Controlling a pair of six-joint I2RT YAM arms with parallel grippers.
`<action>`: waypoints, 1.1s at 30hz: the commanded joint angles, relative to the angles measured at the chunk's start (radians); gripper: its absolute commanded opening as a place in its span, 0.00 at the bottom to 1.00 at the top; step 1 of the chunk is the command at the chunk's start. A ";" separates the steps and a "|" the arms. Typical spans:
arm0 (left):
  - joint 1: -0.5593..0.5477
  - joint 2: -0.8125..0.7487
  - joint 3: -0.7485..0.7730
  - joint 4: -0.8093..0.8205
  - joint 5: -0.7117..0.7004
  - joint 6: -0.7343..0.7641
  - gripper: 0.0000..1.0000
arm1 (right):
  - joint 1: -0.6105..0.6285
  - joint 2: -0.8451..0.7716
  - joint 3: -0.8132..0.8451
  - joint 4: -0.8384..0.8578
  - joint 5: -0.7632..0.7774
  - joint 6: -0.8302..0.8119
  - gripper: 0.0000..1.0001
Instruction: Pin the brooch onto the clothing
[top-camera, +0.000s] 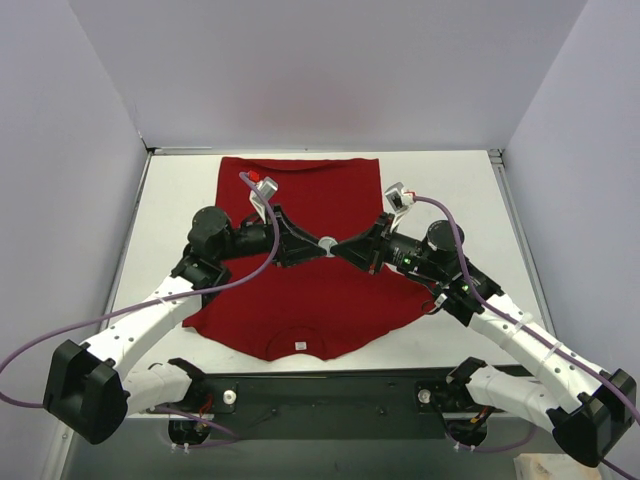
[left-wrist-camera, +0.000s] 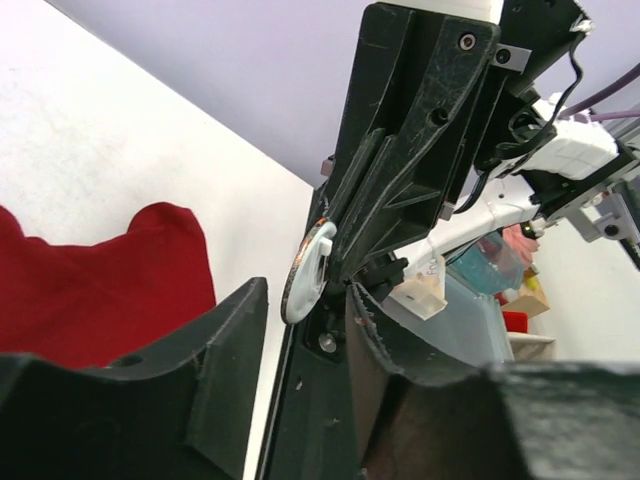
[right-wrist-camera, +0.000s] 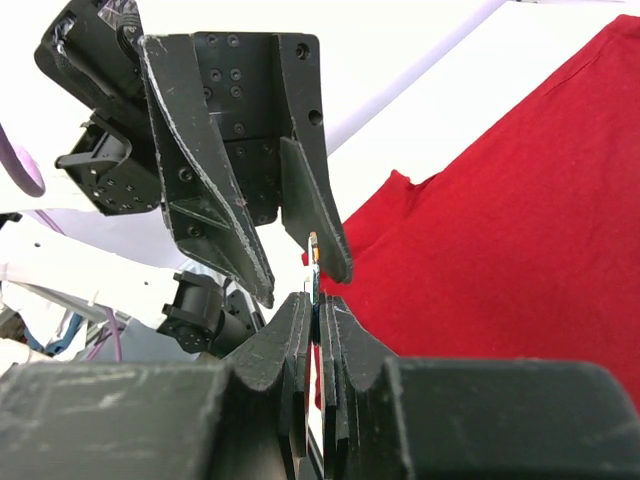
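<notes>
Both arms meet in mid-air over the middle of the red T-shirt (top-camera: 330, 290), which lies spread flat on the white tabletop (top-camera: 450, 190) with the collar towards the arm bases. The right end effector (top-camera: 339, 246) is pinched almost closed on the brooch (left-wrist-camera: 306, 274) and holds it edge-on by its lower part, up off the fabric. The left end effector (top-camera: 316, 245) faces it tip to tip, fingers parted with a clear gap, and the brooch sits right at that gap. Can't tell if the left fingers actually touch it tbh.
</notes>
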 joint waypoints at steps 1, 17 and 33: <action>0.006 -0.002 -0.009 0.111 0.026 -0.033 0.43 | -0.009 -0.005 0.016 0.078 -0.030 0.006 0.00; 0.035 -0.016 0.008 0.037 0.023 0.005 0.43 | -0.026 -0.018 0.000 0.057 -0.049 0.002 0.00; 0.041 0.033 0.015 0.109 0.045 -0.038 0.17 | -0.032 0.001 0.002 0.066 -0.079 0.008 0.00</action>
